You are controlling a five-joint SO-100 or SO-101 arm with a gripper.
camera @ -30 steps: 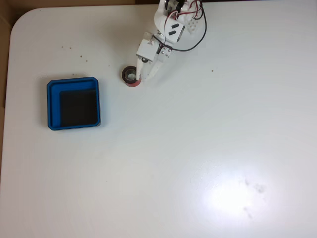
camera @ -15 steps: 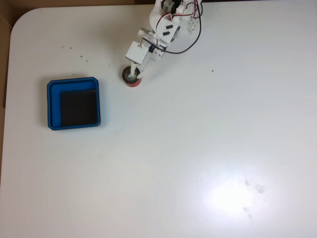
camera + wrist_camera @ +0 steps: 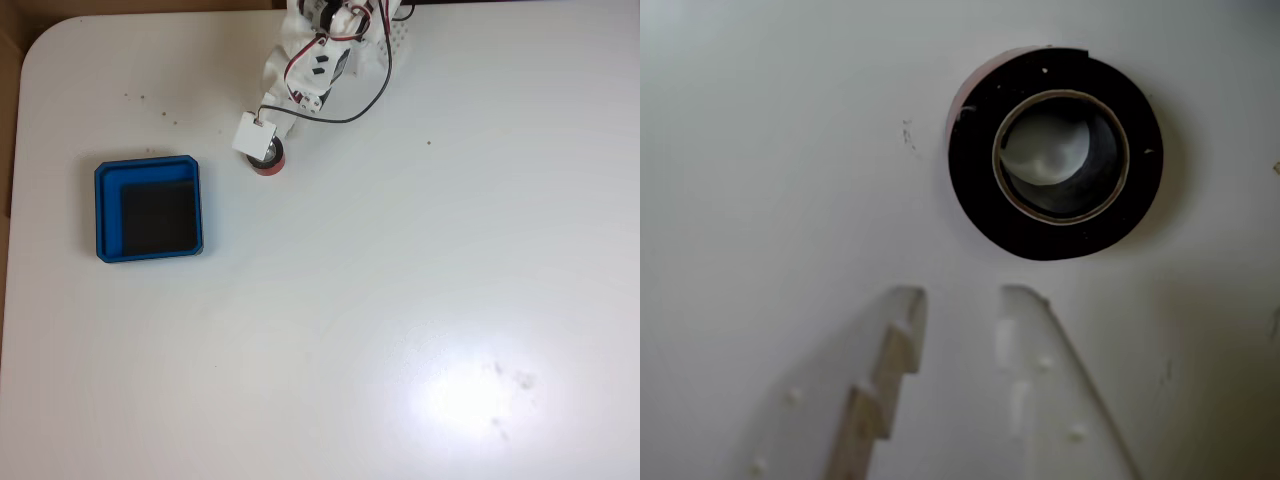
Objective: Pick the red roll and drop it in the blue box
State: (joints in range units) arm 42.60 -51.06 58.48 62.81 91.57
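Near the bottom of the wrist view, the gripper (image 3: 962,298) shows two pale fingers (image 3: 885,380) with a narrow gap between their tips; they are shut and grasp nothing. The red roll (image 3: 1055,150) lies flat on the white worktop (image 3: 770,150) just beyond the fingertips, up and to the right of them, apart from both. From this close the roll shows a broad black top ring, a thin sliver of red along its left edge and a pale hollow core with the worktop visible through it.

In the fixed view, looking down from above, the gripper (image 3: 262,156) is hidden under a white block at the end of the arm (image 3: 318,50), so the fingers cannot be made out there. That block covers the upper left of the red roll (image 3: 271,166), leaving a red crescent showing at its lower right. Red and black wires (image 3: 345,110) loop beside the arm. The blue box (image 3: 148,167), a shallow square tray with a black floor, sits on the worktop (image 3: 400,300) well to the left of the roll and slightly lower in the picture. It holds nothing.
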